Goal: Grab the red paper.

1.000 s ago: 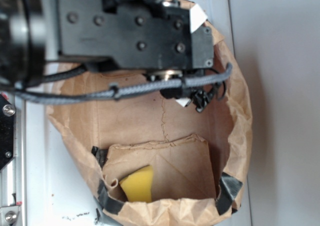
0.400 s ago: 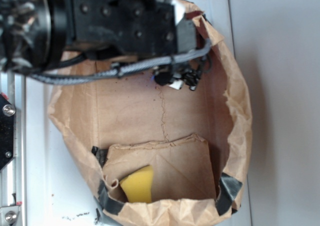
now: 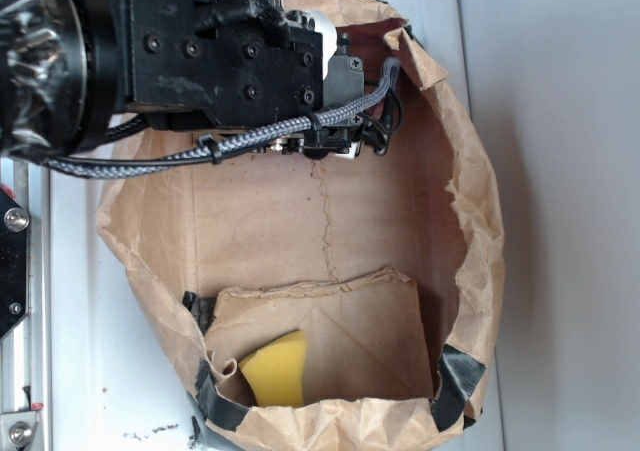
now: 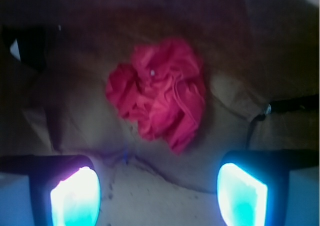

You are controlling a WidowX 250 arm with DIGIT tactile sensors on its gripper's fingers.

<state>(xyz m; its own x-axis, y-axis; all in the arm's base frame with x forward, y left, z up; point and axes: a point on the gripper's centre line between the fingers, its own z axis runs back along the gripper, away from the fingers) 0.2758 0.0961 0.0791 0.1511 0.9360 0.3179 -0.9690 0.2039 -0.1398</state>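
Since 1 second ago, arm (image 3: 200,51) has slid toward upper left. Red paper (image 4: 157,93) lies mid-frame on brown bag (image 3: 300,221) floor, shown only by wrist view. Gripper (image 4: 159,196) hovers spread apart, 2 fingertips (image 4: 75,196) at bottom corners. Exterior alone shows yellow sponge (image 3: 275,369).

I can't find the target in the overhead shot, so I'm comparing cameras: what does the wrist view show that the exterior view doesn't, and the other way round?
Only the wrist view shows the red paper, a crumpled wad lying ahead of the open gripper, whose two glowing fingertips stand wide apart with nothing between them. Only the exterior view shows the yellow sponge-like block at the lower end of the bag, the black tape on its rim, and the arm's body covering the upper end. Both show the brown paper bag interior.
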